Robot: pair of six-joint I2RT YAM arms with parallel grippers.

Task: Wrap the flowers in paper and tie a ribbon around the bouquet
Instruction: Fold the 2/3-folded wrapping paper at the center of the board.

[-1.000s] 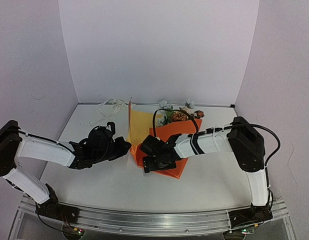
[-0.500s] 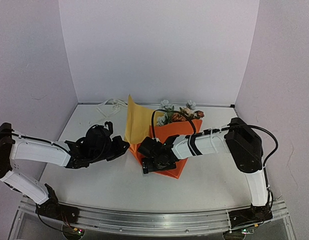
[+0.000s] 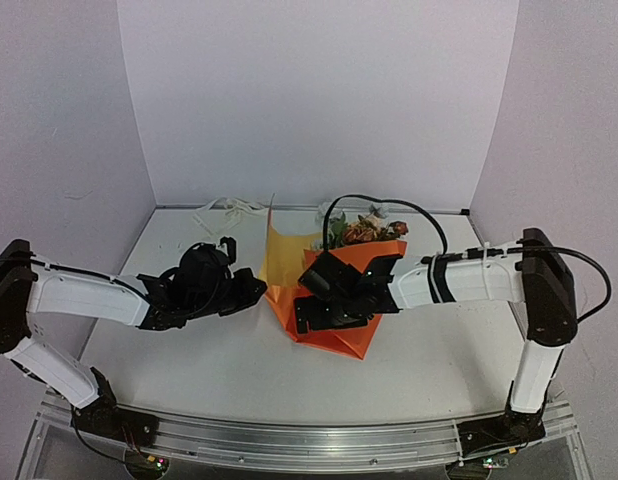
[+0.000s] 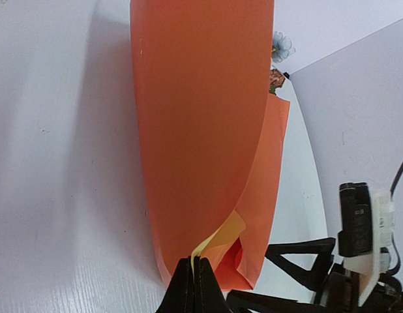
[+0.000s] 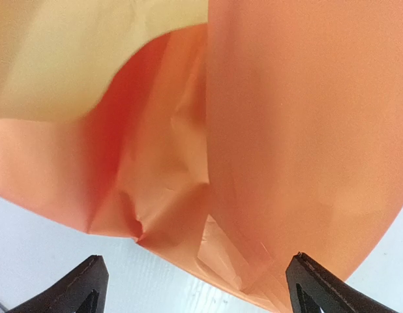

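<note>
Folded orange paper (image 3: pixel 341 338) lies long axis near-to-far, flowers (image 3: pixel 361 231) toward the back wall. Left end effector (image 4: pixel 194 264) pinches the paper's left edge; right end effector (image 5: pixel 197 257) gapes wide, facing the paper.

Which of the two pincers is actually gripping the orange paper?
The left pincer: its tips are pinched shut on an edge of the paper. The right pincer stands wide open, gripping nothing.

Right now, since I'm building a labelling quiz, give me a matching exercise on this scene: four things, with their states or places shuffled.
1 left hand
2 right hand
3 flowers
4 ribbon

a lying by the back wall
b open, facing the folded paper
c shut on the paper's edge
d heads showing at the paper's far end

Pairs: 1-c, 2-b, 3-d, 4-a
</note>
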